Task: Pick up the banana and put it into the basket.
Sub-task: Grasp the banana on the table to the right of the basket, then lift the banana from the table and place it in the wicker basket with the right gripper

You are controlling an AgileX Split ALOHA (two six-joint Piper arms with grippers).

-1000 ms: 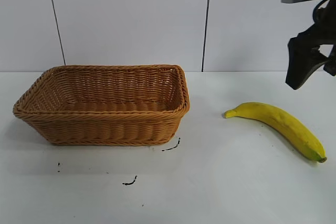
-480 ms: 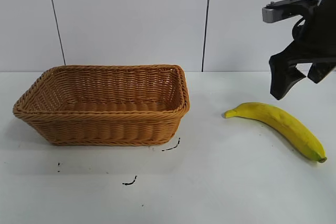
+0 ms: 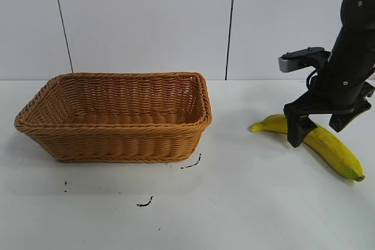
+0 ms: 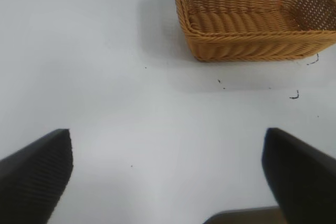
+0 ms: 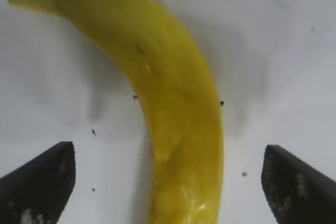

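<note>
The yellow banana point(image 3: 337, 151) lies on the white table at the right, stem end toward the basket. My right gripper point(image 3: 318, 132) is open and low over the banana's middle, one finger on each side of it, not touching. In the right wrist view the banana point(image 5: 178, 103) runs between the two fingers of my right gripper point(image 5: 168, 182) with a gap on both sides. The tan wicker basket point(image 3: 117, 141) stands at the left, with nothing in it. My left gripper point(image 4: 168, 177) is open over bare table, outside the exterior view, with the basket point(image 4: 252, 45) farther off.
Small black marks point(image 3: 190, 163) lie on the table in front of the basket. A white panelled wall point(image 3: 146, 21) closes the back. Bare table lies between the basket and the banana.
My right gripper has come down and to the left from high at the right edge, and now straddles the banana. The banana and the basket have not moved.
</note>
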